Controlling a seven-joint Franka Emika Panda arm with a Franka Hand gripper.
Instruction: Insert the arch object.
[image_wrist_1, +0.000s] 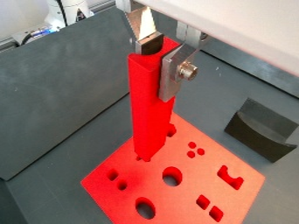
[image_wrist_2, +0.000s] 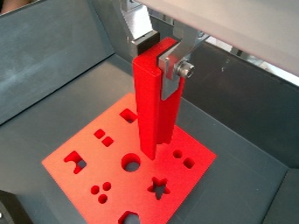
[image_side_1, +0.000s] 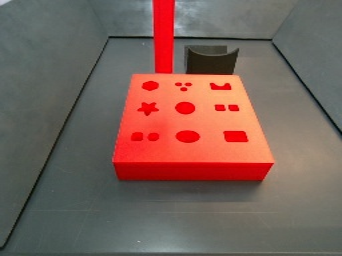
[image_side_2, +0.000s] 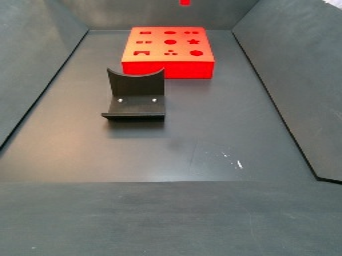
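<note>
The arch object (image_wrist_1: 149, 114), a long bright-red bar, hangs upright in my gripper (image_wrist_1: 160, 63), which is shut on its upper end. Both wrist views show this, with the bar (image_wrist_2: 155, 105) between the silver fingers (image_wrist_2: 177, 68). Its lower end hovers above the middle part of the red board (image_wrist_1: 176, 188), near small shaped holes. In a side view the bar (image_side_1: 163, 35) stands over the board; the gripper is out of frame there. In a side view only the bar's tip (image_side_2: 185, 3) shows, above the board (image_side_2: 170, 68).
The dark fixture (image_side_2: 135, 95) with a curved notch stands on the floor beside the board, also seen in a side view (image_side_1: 210, 58) and a wrist view (image_wrist_1: 263, 129). Grey bin walls (image_side_1: 67, 30) surround the dark floor (image_side_2: 187, 140).
</note>
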